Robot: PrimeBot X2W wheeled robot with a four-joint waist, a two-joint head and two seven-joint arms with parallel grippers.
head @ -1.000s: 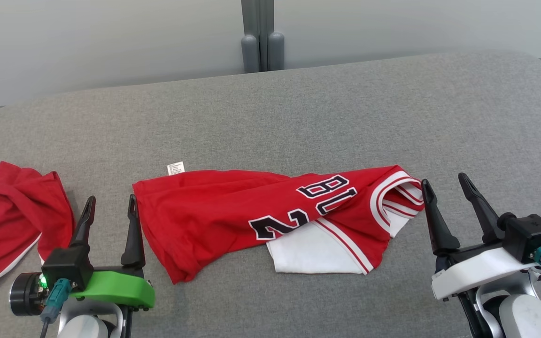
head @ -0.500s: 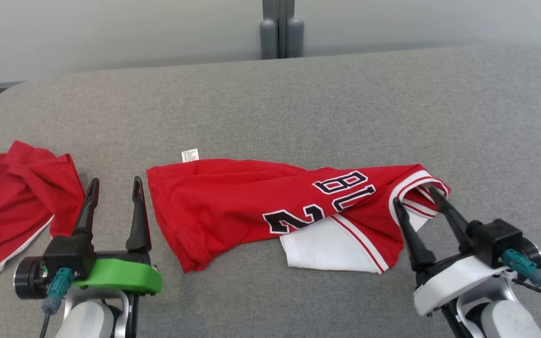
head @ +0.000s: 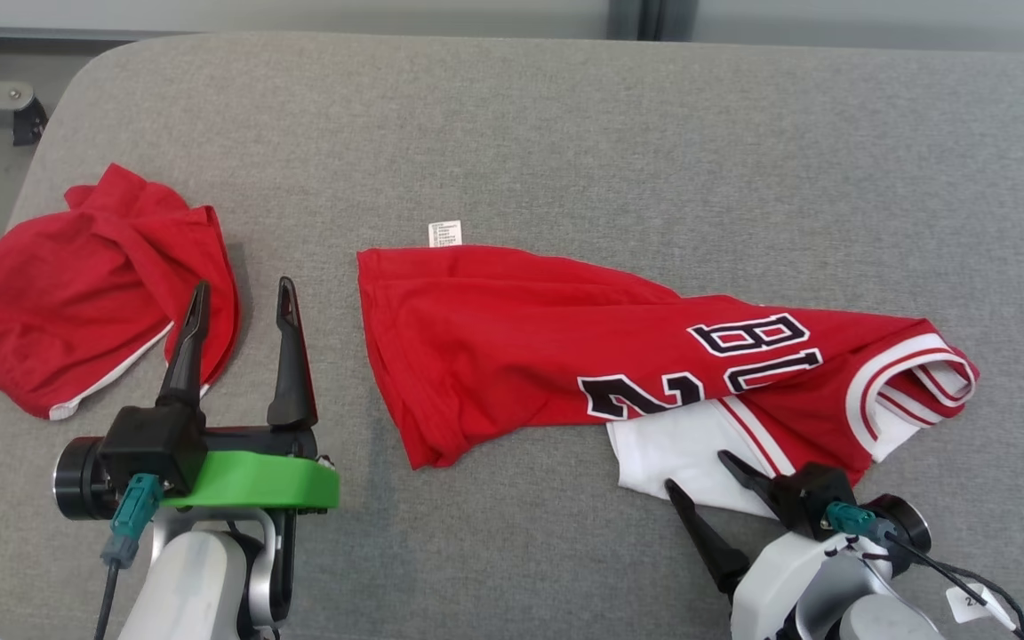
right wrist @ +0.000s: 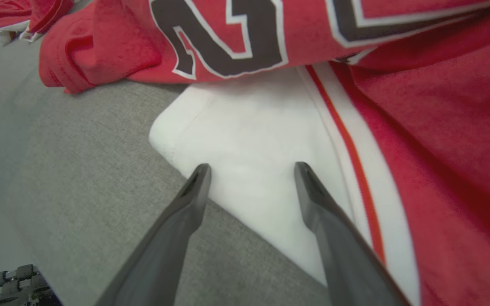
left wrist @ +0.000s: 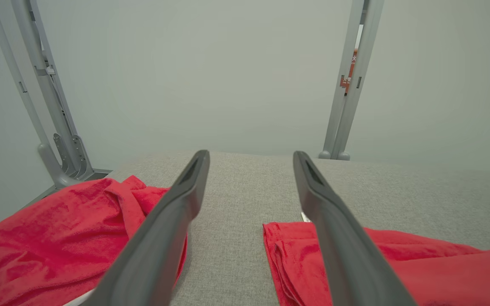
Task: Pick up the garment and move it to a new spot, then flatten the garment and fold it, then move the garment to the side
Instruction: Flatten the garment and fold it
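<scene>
Since the earlier frames the right gripper (head: 694, 469) has been brought from the striped end of the jersey (head: 512, 347) to the near edge of its white panel (head: 663, 444). Its fingers are spread wide, nothing held, tips over that edge; contact cannot be told. The left gripper (head: 244, 284) is held wide and empty between the jersey and a second red garment (head: 76, 284). The jersey is laid across the middle of the grey surface (head: 565, 133), bare beyond its far edge.

Two red garments (head: 512, 338) (head: 76, 293), two pincers (head: 244, 284) (head: 697, 469)
</scene>
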